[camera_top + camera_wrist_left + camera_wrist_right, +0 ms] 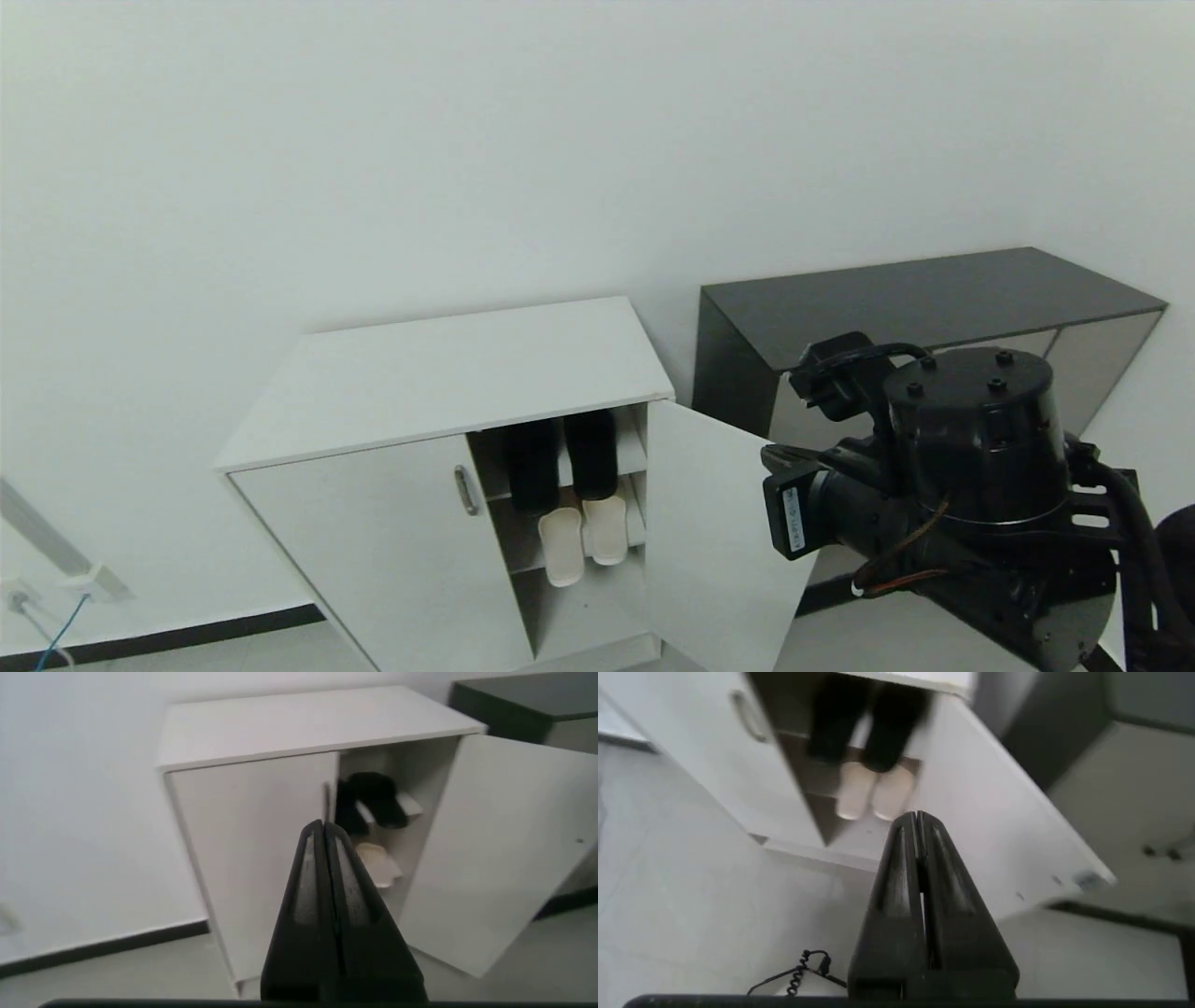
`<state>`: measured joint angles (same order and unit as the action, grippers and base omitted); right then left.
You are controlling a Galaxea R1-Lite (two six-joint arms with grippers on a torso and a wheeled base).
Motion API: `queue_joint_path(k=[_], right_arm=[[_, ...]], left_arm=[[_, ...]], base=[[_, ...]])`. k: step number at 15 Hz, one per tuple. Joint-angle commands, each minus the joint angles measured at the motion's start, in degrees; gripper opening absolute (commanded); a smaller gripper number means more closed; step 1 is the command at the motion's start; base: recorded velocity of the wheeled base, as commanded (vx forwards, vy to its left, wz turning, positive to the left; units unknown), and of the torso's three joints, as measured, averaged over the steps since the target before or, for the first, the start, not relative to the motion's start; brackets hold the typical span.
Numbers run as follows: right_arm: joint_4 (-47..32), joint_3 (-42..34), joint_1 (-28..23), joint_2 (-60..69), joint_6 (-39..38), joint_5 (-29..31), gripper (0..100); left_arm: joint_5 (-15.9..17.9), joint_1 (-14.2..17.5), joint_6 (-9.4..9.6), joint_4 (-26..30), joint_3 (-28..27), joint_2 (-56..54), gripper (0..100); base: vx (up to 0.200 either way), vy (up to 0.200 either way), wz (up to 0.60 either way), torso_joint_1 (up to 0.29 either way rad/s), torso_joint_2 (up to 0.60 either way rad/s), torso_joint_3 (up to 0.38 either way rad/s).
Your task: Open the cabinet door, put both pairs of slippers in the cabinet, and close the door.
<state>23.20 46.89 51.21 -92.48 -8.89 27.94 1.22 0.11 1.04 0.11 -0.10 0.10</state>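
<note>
Both pairs sit in the cabinet (448,373): the black slippers (560,457) apparently on the upper shelf, dim in shadow, the white slippers (583,537) below. The door (719,523) stands open, so closing is judged outstanding. The left gripper (324,835) and right gripper (918,821) have their fingers pressed together and hold nothing, which suits pushing the door.

The cabinet (448,378) in the middle of the frame is plain white, with black slippers (590,457) above cream slippers (560,546) inside it, and the table (924,294) at the right is plain dark grey.
</note>
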Motion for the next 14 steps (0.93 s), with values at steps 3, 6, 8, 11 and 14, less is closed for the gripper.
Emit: queue_joint_path(k=[3,6,8,11,14], right_arm=[[0.5,0.0,-0.6,-1.0,0.0,0.0,0],[1.7,0.0,-1.2,-1.7,0.6,0.0,0],[2.5,-0.4,-2.9,-2.7,1.6,0.1,0],[6.2,0.6,-7.4,-6.5,1.9,0.4,0],[6.5,8.3,-16.8,-13.5,1.9,-0.2,0]], left_arm=[[0.0,0.1,0.02,0.0,0.0,0.0,0],[0.0,0.1,0.02,0.0,0.0,0.0,0],[0.0,0.1,-0.07,0.0,0.0,0.0,0],[0.0,0.1,-0.07,0.0,0.0,0.0,0],[0.0,0.1,-0.07,0.0,0.0,0.0,0]], base=[[0.000,0.000,0.00,0.000,0.00,0.000],[-0.067,0.000,0.00,0.001,0.00,-0.001],[0.000,0.000,0.00,0.000,0.00,0.000],[0.000,0.000,0.00,0.000,0.00,0.000],[0.000,0.000,0.00,0.000,0.00,0.000]])
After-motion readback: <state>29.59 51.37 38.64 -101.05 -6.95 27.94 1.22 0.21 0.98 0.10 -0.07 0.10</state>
